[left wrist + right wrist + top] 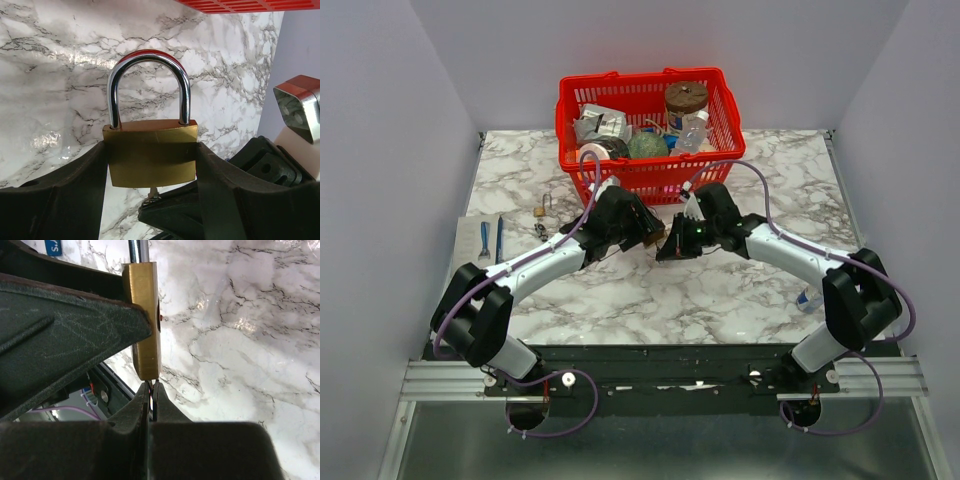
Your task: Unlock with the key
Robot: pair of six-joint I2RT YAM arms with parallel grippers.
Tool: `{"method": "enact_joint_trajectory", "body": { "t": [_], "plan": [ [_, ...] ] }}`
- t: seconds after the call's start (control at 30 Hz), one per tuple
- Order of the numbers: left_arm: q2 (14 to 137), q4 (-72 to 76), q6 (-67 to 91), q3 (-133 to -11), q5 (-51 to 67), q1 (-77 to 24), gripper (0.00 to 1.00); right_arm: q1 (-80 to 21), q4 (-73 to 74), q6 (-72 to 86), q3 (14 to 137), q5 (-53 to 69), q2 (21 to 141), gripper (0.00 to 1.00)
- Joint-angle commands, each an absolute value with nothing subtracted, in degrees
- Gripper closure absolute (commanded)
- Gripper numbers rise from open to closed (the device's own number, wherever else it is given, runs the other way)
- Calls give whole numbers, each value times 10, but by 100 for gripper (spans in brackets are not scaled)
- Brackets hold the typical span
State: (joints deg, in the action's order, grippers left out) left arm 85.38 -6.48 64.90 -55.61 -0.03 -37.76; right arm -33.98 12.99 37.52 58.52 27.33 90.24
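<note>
The marble table (650,300) carries a red basket (720,110) at its far edge. Inside the basket are a brown-lidded jar (686,97), a silver foil pack (600,125), a green ball (647,146), a roll of tape (605,150) and a clear bottle (692,130).

Just in front of the basket the two arms meet. The left gripper (151,150) clamps the brass padlock (152,152) by its sides, with the shackle seated in the body. The right gripper (151,390) is pinched shut on the key (152,192), which sits at the underside of the padlock.

To the near left of the basket lie two blue-handled tools (485,240) and a second, small padlock (538,211). A blue sticker (52,246) shows white letters, cut off by the frame edge, beginning "S.J".
</note>
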Motion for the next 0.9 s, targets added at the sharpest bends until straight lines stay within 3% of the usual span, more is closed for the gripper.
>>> {"method": "enact_joint_trajectory", "body": {
  "t": [0.0,0.87],
  "plan": [
    [824,-87,658,-564,67,-408,100,-331,17,361,595,190,869,99],
    [845,-69,654,-570,103,-411,100,-321,17,309,595,163,846,99]
  ]
}}
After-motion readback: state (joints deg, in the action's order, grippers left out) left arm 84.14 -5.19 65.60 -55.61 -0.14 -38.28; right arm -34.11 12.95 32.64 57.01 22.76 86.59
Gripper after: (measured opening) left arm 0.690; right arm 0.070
